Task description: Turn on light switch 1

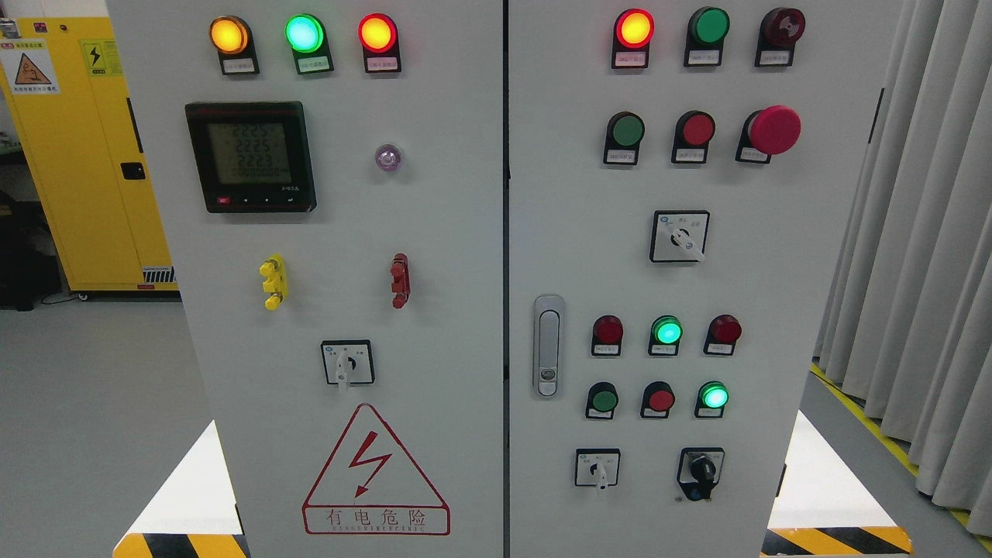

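Nearest to us, at the bottom of the head view, neither of our hands shows, so we cannot tell whether the fingers are apart or together, nor which arm is nearer to anything. The striped yellow-and-black floor markings (182,545) sit at the lower corners, and in front of them stands the grey control cabinet (434,232), filling most of the view with two doors side by side. We cannot read the small labels, so which control is "light switch 1" is a judgement: the likely candidates are the rotary switches, one low on the left door (347,363) above the red warning triangle (375,470), and two low on the right door, a white-knobbed one (597,468) and a black-knobbed one (700,470) to its right. A fourth rotary switch (679,236) sits higher on the right door. Their handles point roughly downward. Since no fingers are visible, any of these lies up and forward from where a hand would enter; the right arm would probably serve the right door best. Higher up are the lit lamps (304,33) and the meter display (250,156). Farther off, a yellow cabinet (77,155) stands left and curtains (922,232) hang right.
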Motion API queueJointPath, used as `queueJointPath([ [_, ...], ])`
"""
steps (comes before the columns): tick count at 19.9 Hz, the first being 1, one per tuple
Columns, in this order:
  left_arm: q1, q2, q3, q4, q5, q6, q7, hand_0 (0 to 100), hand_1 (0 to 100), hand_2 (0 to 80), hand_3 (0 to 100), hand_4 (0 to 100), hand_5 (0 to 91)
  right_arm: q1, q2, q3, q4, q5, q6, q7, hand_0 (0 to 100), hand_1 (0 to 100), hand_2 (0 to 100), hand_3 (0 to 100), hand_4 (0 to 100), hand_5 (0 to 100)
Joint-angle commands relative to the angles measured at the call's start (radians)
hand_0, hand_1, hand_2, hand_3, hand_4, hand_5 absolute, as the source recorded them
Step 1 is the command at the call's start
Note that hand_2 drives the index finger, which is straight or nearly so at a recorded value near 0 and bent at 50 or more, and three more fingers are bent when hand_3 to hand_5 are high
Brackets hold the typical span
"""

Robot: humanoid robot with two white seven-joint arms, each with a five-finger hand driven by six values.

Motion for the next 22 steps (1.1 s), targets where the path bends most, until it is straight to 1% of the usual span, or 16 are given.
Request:
queueJointPath([
  [1, 0.05, 0.0, 0.064, -0.579, -0.008, 0.005, 0.0, 25, 37, 14.9, 36, 47, 25.0, 0.0, 0.0, 0.0, 0.0, 0.0, 0.001, 0.001, 0, 50, 4, 0, 0, 0],
  [3, 0.052, 0.002, 0.067, -0.663, -0.029, 0.006, 0.0, 25, 39, 18.8, 40, 52, 31.3, 0.0, 0.0, 0.0, 0.0, 0.0, 0.001, 0.001, 0, 50, 4, 0, 0, 0],
  [6, 0.052, 0.002, 0.081, -0.77, -0.052, 0.001, 0.001, 25, 42, 22.4, 47, 58, 40.1, 0.0, 0.0, 0.0, 0.0, 0.0, 0.001, -0.001, 0, 50, 4, 0, 0, 0],
  [8, 0.05, 0.002, 0.082, -0.839, -0.061, 0.0, 0.001, 26, 44, 28.0, 53, 63, 48.3, 0.0, 0.0, 0.0, 0.0, 0.0, 0.001, -0.001, 0, 50, 4, 0, 0, 0],
  [9, 0.05, 0.002, 0.082, -0.87, -0.071, -0.002, 0.001, 26, 45, 30.2, 57, 65, 50.9, 0.0, 0.0, 0.0, 0.0, 0.0, 0.001, -0.001, 0, 50, 4, 0, 0, 0],
  [12, 0.05, 0.002, 0.081, -0.952, -0.074, -0.002, 0.004, 26, 49, 34.0, 59, 67, 51.4, 0.0, 0.0, 0.0, 0.0, 0.0, 0.001, 0.001, 0, 50, 4, 0, 0, 0],
  [14, 0.05, 0.002, 0.076, -0.99, -0.074, -0.002, 0.006, 24, 51, 37.5, 62, 69, 54.2, 0.0, 0.0, 0.0, 0.0, 0.0, 0.001, -0.001, 0, 50, 4, 0, 0, 0],
  [15, 0.05, 0.0, 0.072, -1.007, -0.075, -0.002, 0.006, 23, 52, 39.7, 64, 71, 56.4, 0.0, 0.0, 0.0, 0.0, 0.0, 0.001, 0.001, 0, 50, 4, 0, 0, 0],
  [16, 0.05, 0.002, 0.068, -1.022, -0.075, -0.002, 0.006, 19, 56, 45.5, 71, 76, 65.1, 0.0, 0.0, 0.0, 0.0, 0.0, 0.001, 0.001, 0, 50, 4, 0, 0, 0],
  [17, 0.05, 0.0, 0.067, -1.034, -0.075, -0.002, 0.007, 16, 58, 47.3, 75, 79, 69.1, 0.0, 0.0, 0.0, 0.0, 0.0, 0.001, -0.001, 0, 50, 4, 0, 0, 0],
  [19, 0.046, -0.001, 0.065, -1.065, -0.075, 0.0, 0.007, 13, 61, 48.9, 79, 81, 71.8, 0.0, 0.0, 0.0, 0.0, 0.0, 0.001, 0.001, 0, 50, 4, 0, 0, 0],
  [20, 0.04, 0.0, 0.062, -1.074, -0.074, 0.0, 0.007, 12, 62, 50.0, 82, 83, 73.8, 0.0, 0.0, 0.0, 0.0, 0.0, 0.001, -0.001, 0, 50, 4, 0, 0, 0],
  [22, 0.017, -0.001, 0.056, -1.081, -0.075, 0.0, 0.007, 10, 63, 51.1, 84, 84, 74.9, 0.0, 0.0, 0.0, 0.0, 0.0, 0.001, 0.001, 0, 50, 4, 0, 0, 0],
])
